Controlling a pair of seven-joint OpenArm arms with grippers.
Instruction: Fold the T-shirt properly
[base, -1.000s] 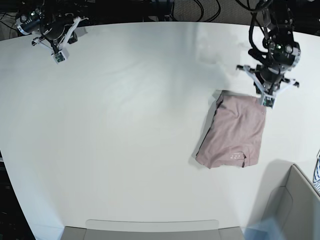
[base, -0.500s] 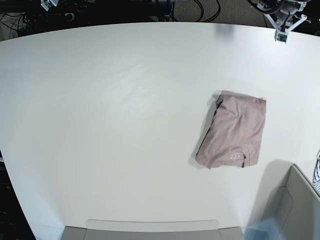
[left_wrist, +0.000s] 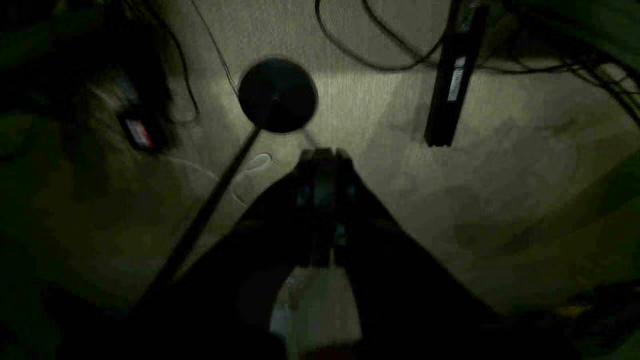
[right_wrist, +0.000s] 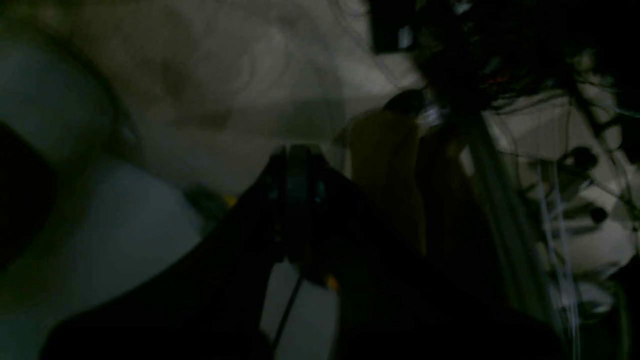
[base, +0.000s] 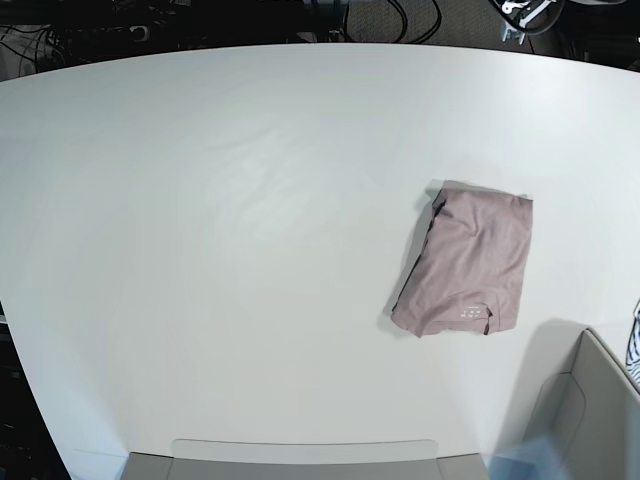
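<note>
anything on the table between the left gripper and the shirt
Nothing visible. The shirt lies folded on bare table. The left gripper, shut, is off the far edge over the floor.

A wide white table (base: 200, 250) filled most of the base view. A grey bin (base: 585, 410) stood at its near right corner, and a second grey tray edge (base: 300, 455) ran along the near side. A sliver of blue-and-white striped cloth (base: 634, 350) showed at the right border. Beyond the far edge, dark cables (base: 400, 20) lay on the floor. The left wrist view showed dim carpet (left_wrist: 500, 165) with a round black stand base (left_wrist: 278, 95), a long black bar (left_wrist: 452, 75) and looping cables (left_wrist: 380, 55). The right wrist view was too dark and blurred to read.
</note>
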